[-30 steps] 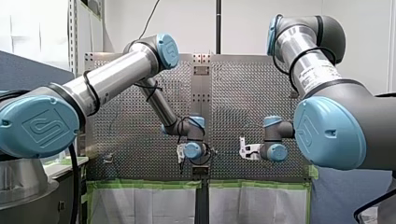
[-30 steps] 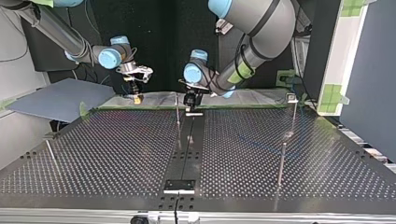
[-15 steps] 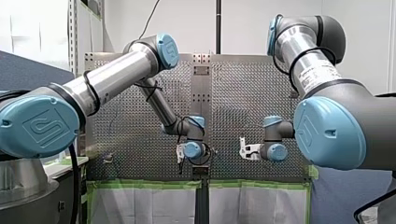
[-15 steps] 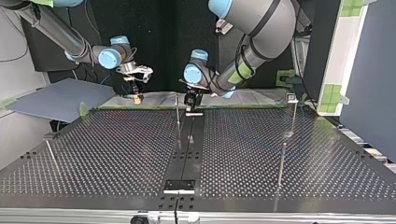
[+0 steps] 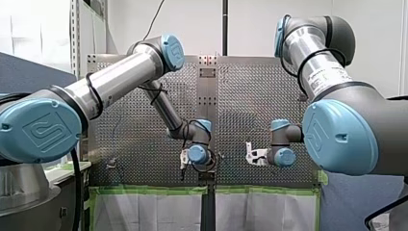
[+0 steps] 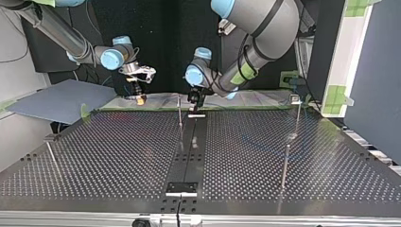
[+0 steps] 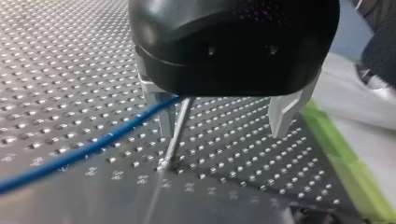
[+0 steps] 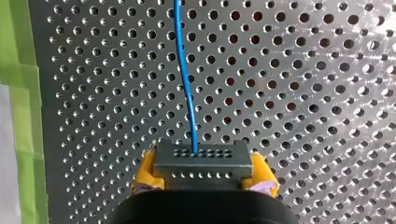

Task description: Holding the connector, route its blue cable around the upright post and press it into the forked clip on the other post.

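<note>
Ahead of the connector (image 8: 201, 158) the blue cable (image 8: 187, 93) runs off the view's edge; the connector's rear hides inside my right claw (image 8: 203, 171). The far post (image 6: 294, 99) has a tip too small to read.

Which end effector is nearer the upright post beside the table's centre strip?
Left. My left end effector is open beside the upright post; my right end effector, gripping the connector, sits apart, toward the top view's left.

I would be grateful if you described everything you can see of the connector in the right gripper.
The connector is a small grey, metallic-looking block with two rows of tiny holes. It sits clamped between my right gripper's yellow-padded jaws, above the perforated table. The blue cable leaves its front face near the middle.
</note>
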